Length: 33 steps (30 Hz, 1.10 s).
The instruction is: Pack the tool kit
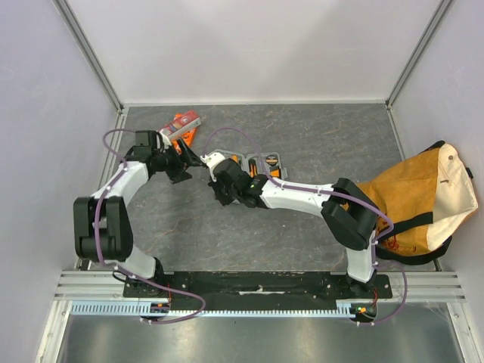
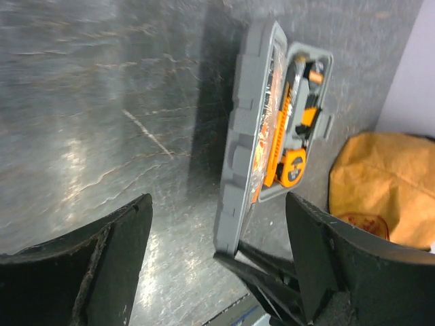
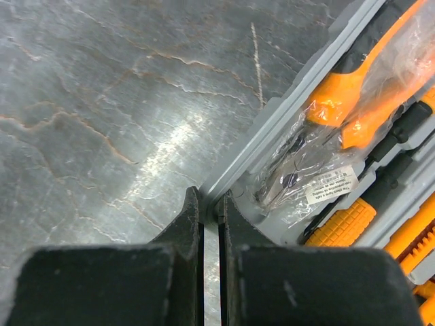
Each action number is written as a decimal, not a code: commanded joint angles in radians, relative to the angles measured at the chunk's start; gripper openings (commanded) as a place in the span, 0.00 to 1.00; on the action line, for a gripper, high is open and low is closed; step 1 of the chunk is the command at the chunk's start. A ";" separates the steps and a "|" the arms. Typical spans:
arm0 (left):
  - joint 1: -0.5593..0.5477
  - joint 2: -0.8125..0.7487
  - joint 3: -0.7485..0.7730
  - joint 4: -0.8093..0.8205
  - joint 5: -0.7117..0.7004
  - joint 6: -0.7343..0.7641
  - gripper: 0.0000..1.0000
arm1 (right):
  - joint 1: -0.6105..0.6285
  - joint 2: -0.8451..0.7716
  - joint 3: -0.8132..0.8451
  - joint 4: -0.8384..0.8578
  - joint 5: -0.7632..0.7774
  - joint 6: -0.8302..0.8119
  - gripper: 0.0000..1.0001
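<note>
The grey tool kit case (image 1: 262, 162) lies open at the table's middle back, with orange-and-black tools in its slots. In the left wrist view one half of the case (image 2: 239, 146) stands raised on edge, and the other half (image 2: 307, 102) lies flat with tools in it. My right gripper (image 1: 219, 174) is shut on the rim of the raised half at its near corner (image 3: 212, 204); bagged orange-handled tools (image 3: 340, 109) lie just inside. My left gripper (image 1: 180, 162) is open and empty to the left of the case, its fingers (image 2: 109, 261) wide apart.
A tan canvas bag with black straps (image 1: 414, 195) lies at the right edge; it also shows in the left wrist view (image 2: 380, 180). Flat red-orange packets (image 1: 184, 125) lie at the back left, behind my left gripper. White walls close in the table.
</note>
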 commanded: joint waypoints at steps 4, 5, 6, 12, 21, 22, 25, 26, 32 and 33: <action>-0.110 0.159 0.011 0.230 0.168 0.043 0.84 | 0.006 -0.080 -0.020 0.152 -0.112 -0.010 0.00; -0.120 0.170 -0.002 0.268 0.178 0.022 0.83 | 0.006 -0.079 -0.020 0.152 -0.145 -0.012 0.00; -0.124 0.181 -0.008 0.296 0.186 0.005 0.83 | 0.006 -0.080 -0.021 0.152 -0.158 -0.010 0.00; -0.147 0.225 0.004 0.267 0.125 -0.003 0.75 | 0.006 -0.086 -0.031 0.150 -0.161 -0.010 0.00; -0.152 0.256 0.038 0.213 0.126 0.014 0.32 | 0.006 -0.100 -0.038 0.147 -0.146 0.010 0.00; -0.152 0.259 0.046 0.201 0.120 0.020 0.27 | 0.006 -0.103 -0.041 0.146 -0.137 0.017 0.00; -0.152 0.270 0.078 0.148 0.096 0.038 0.14 | 0.006 -0.106 -0.037 0.121 -0.086 0.036 0.17; -0.152 0.273 0.095 0.122 0.080 0.047 0.11 | 0.006 -0.106 -0.032 0.108 -0.046 0.040 0.28; -0.152 0.304 0.223 -0.046 -0.050 0.115 0.05 | -0.042 -0.134 0.035 -0.017 0.078 0.122 0.58; -0.153 0.308 0.246 -0.072 -0.065 0.136 0.04 | -0.052 -0.149 0.032 -0.026 0.090 0.132 0.60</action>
